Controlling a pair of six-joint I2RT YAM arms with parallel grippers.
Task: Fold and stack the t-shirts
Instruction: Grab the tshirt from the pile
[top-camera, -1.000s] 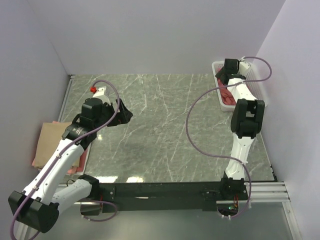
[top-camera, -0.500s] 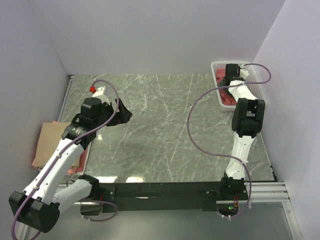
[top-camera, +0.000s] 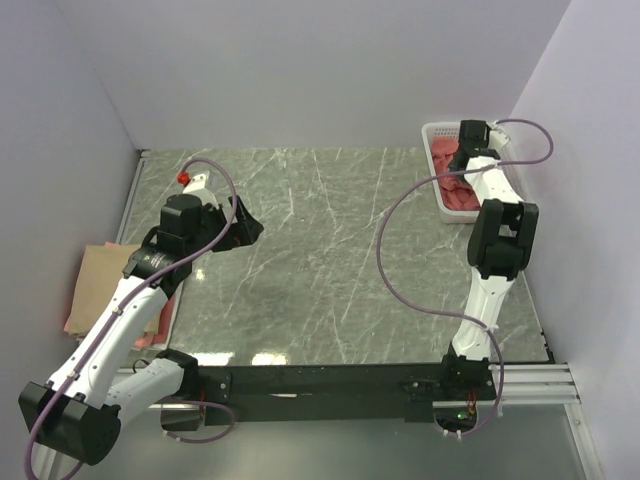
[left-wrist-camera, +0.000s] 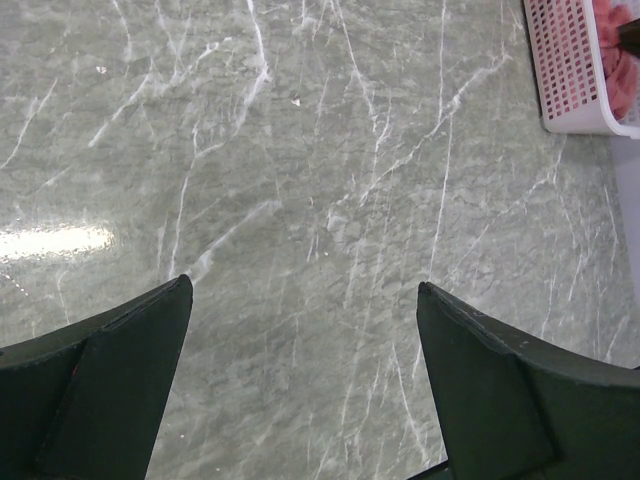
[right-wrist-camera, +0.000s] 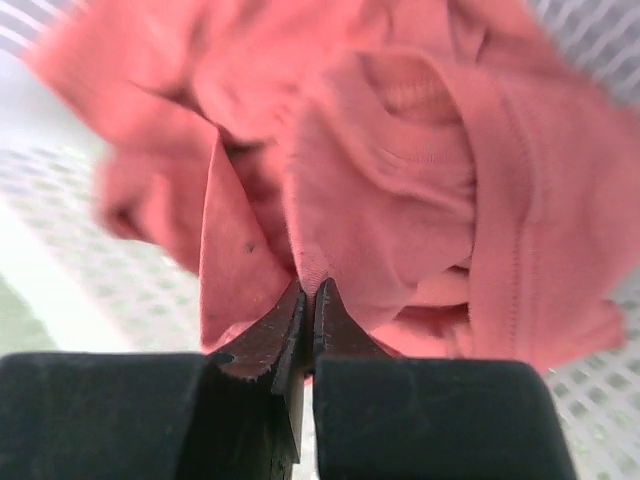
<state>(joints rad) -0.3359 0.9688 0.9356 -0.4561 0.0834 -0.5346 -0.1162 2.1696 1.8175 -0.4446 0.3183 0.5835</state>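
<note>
A crumpled salmon-red t-shirt (right-wrist-camera: 400, 180) lies in the white mesh basket (top-camera: 437, 130) at the table's far right. My right gripper (right-wrist-camera: 309, 290) reaches down into the basket and is shut on a fold of this shirt (top-camera: 455, 195). At the table's left edge a folded tan-beige t-shirt (top-camera: 100, 275) rests on a pink one (top-camera: 75, 322). My left gripper (left-wrist-camera: 303, 285) hovers open over bare marble, holding nothing, to the right of that pile.
The grey marble table (top-camera: 320, 260) is walled at the back and on both sides. The basket (left-wrist-camera: 560, 70) shows in the left wrist view's top right corner. The right arm's purple cable (top-camera: 385, 260) loops over the table's right half.
My right gripper has moved rightward, deeper into the basket, and closed from open onto the salmon-red shirt. The left arm has not moved.
</note>
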